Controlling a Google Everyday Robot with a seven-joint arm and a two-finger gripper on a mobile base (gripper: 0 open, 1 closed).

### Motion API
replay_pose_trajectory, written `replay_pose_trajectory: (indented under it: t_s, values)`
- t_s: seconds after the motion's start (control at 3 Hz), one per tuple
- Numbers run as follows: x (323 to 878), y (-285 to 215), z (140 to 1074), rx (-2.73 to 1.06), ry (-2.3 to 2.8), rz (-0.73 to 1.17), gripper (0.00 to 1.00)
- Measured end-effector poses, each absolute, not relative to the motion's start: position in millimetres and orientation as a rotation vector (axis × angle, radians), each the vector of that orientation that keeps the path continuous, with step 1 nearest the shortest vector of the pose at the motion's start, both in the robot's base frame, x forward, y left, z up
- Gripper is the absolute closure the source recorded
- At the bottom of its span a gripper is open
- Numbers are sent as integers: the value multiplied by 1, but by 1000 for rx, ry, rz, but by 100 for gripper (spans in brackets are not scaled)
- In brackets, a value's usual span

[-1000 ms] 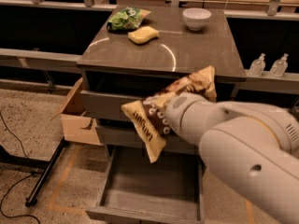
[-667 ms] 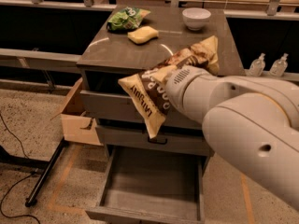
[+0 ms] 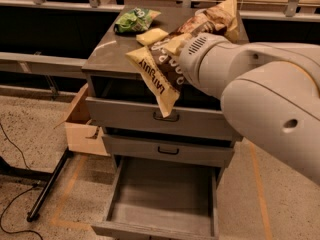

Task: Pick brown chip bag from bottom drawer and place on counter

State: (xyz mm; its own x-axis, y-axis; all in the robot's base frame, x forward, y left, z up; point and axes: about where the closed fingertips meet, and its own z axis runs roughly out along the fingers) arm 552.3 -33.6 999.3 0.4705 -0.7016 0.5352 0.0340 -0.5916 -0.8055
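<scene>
The brown chip bag (image 3: 162, 69), dark brown with tan-yellow ends and white lettering, hangs in the air over the front edge of the counter (image 3: 107, 54). My gripper (image 3: 189, 40) is shut on its middle, mostly hidden behind my large white arm. The bag's lower end droops in front of the top drawer; its upper end (image 3: 222, 14) rises over the counter's right side. The bottom drawer (image 3: 120, 204) is pulled open far below, its grey floor bare.
A green chip bag (image 3: 134, 19) and a yellow sponge (image 3: 151, 35) lie on the counter's back left. Two handle-fronted drawers (image 3: 165, 116) are above the open one. A cardboard box (image 3: 82, 126) and a black stand leg (image 3: 47, 184) are on the floor at left.
My arm has lifted the brown chip bag higher, from in front of the drawers up to counter level and over its front edge.
</scene>
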Motion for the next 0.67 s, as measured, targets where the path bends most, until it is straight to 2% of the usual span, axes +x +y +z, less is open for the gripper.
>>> replay_pose_trajectory:
  t_s: [0.33, 0.67]
  values:
    - [554, -51, 1002, -1909, 611, -1188, 100]
    - [581, -86, 1017, -1849, 652, -1233, 100]
